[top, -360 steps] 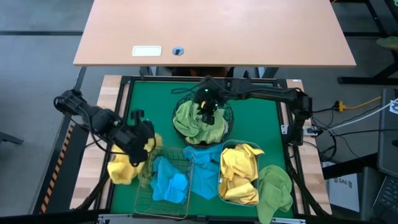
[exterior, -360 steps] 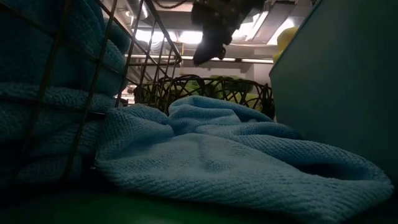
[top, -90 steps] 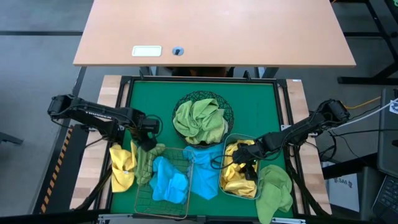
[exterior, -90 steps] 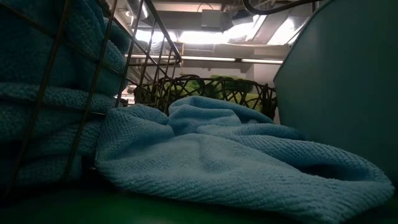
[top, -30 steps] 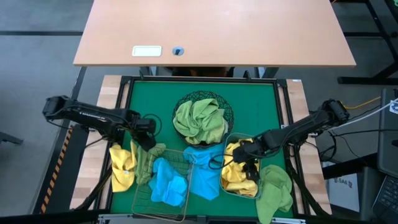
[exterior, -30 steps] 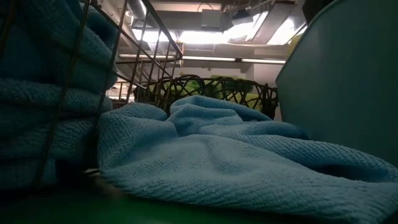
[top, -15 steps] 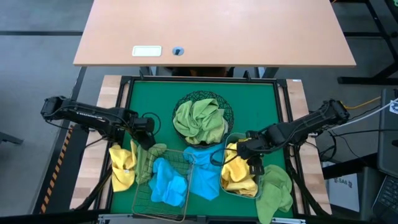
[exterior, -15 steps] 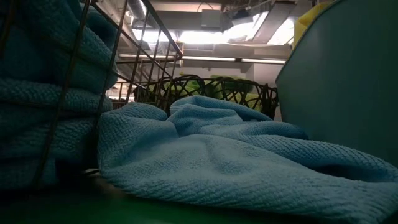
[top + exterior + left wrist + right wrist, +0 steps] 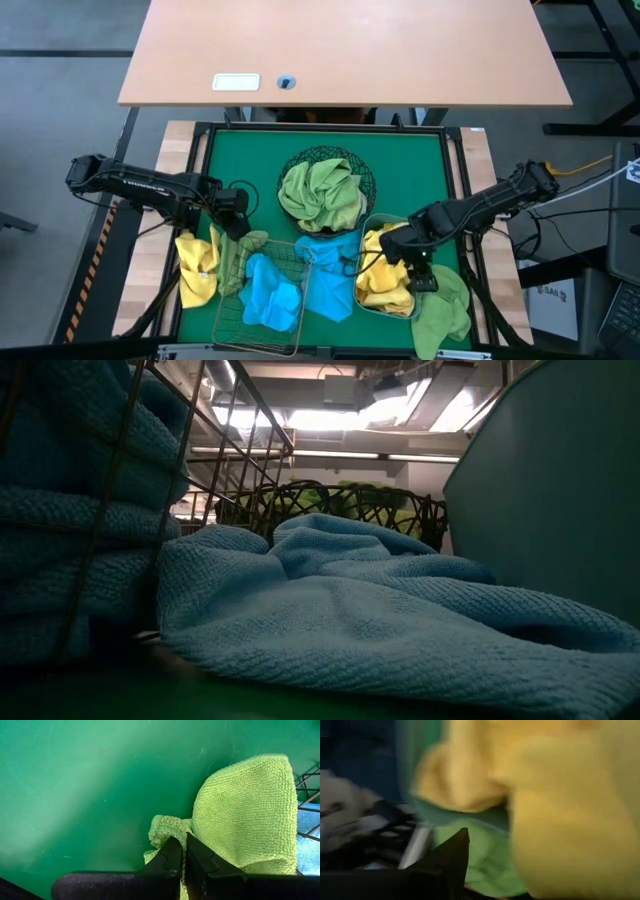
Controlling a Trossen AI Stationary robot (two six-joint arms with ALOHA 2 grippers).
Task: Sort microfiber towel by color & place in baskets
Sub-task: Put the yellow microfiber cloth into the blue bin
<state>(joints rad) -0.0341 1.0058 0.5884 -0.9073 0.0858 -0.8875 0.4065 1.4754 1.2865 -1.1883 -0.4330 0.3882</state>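
Gripping a green towel (image 9: 243,810), the left tool (image 9: 183,851) is clamped shut.
Mesh bowl (image 9: 368,190) lies toward 3 o'clock of it; right tool's (image 9: 418,270) state unclear.

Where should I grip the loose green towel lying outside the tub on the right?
Pinch the raised fold of the green towel from above, on its outer side away from the plastic tub. It lies crumpled against the tub's wall, beside the right gripper.
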